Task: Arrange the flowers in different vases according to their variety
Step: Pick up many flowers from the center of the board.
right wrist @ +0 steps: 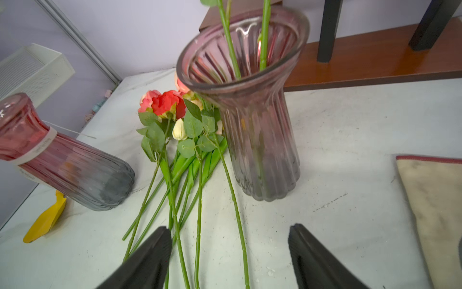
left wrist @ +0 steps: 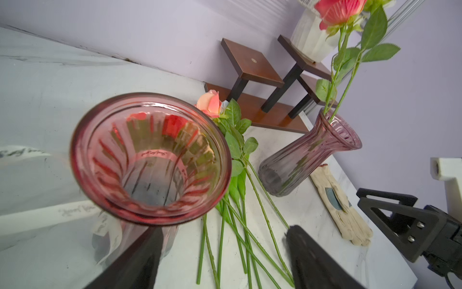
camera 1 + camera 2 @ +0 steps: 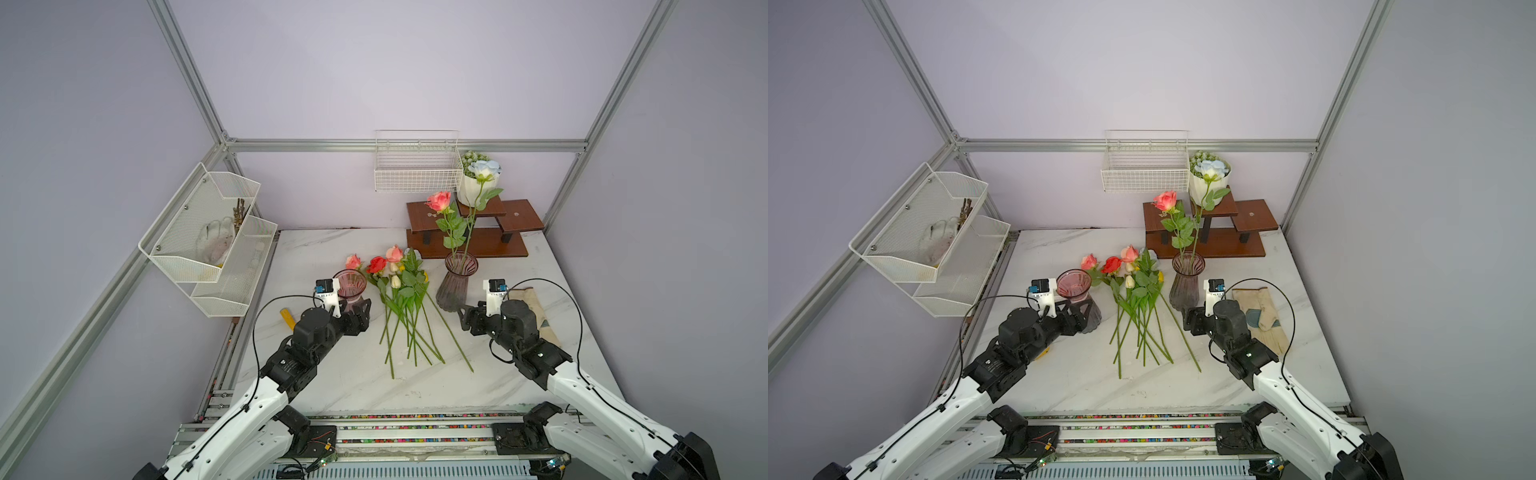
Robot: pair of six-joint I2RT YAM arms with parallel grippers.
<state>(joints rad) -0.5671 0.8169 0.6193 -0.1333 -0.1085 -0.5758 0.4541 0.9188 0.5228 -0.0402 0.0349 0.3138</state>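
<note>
On veined marble tabletop [image 3: 340,386]: ribbed glass vase [image 3: 453,286], flared rim.

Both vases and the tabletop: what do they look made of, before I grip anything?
Ribbon vase: likely glass; glossy, ribbed, see-through pink fading to grey.
Vase holding two stems: same smoky see-through glass, bright highlights on its rim.
Tabletop: marble-look, grey veins, low sheen; stone or laminate, cannot tell.

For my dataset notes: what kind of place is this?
Probably a robot test cell staged as a home corner: an aluminium frame, a marble-look table with flowers and vases, a wire basket on the wall.
</note>
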